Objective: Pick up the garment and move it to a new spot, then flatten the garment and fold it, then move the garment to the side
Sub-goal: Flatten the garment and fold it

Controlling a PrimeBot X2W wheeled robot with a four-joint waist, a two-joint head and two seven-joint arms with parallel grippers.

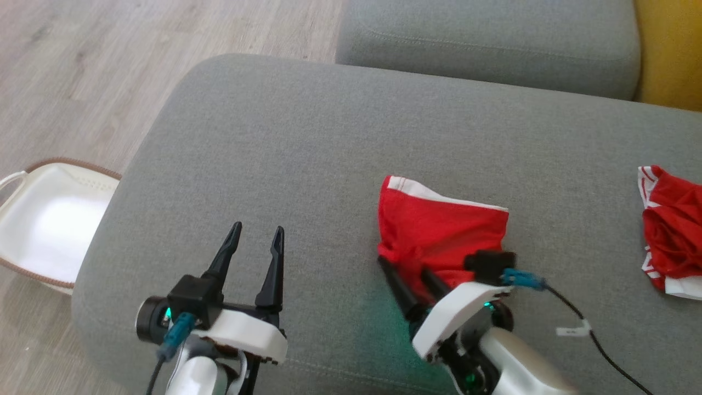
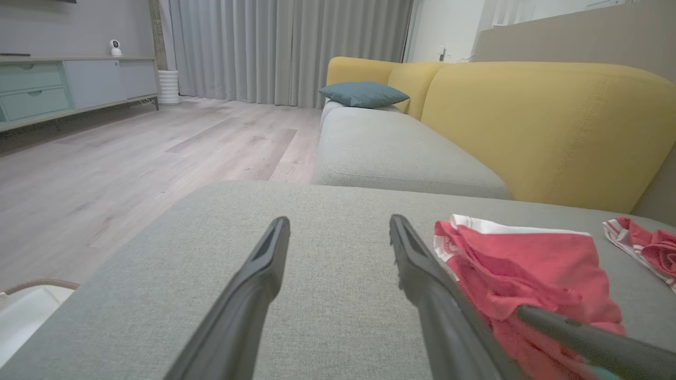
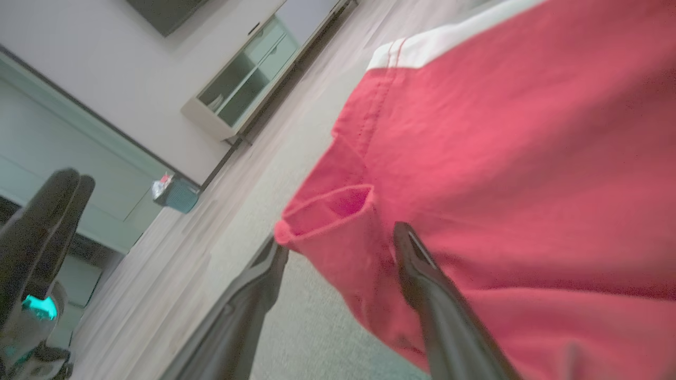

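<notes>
The red garment (image 1: pixel 439 230) lay crumpled on the grey cushion (image 1: pixel 285 142), right of its middle. The right gripper (image 1: pixel 401 264) sat at the cloth's near edge, fingers parted, seemingly gripping nothing. The left gripper (image 1: pixel 258 226) hovered over the cushion's near-left part, spread wide and empty.

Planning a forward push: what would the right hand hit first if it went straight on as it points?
The red garment: its near fold sits right at the fingertips of the open right hand, so contact would likely be immediate.
</notes>
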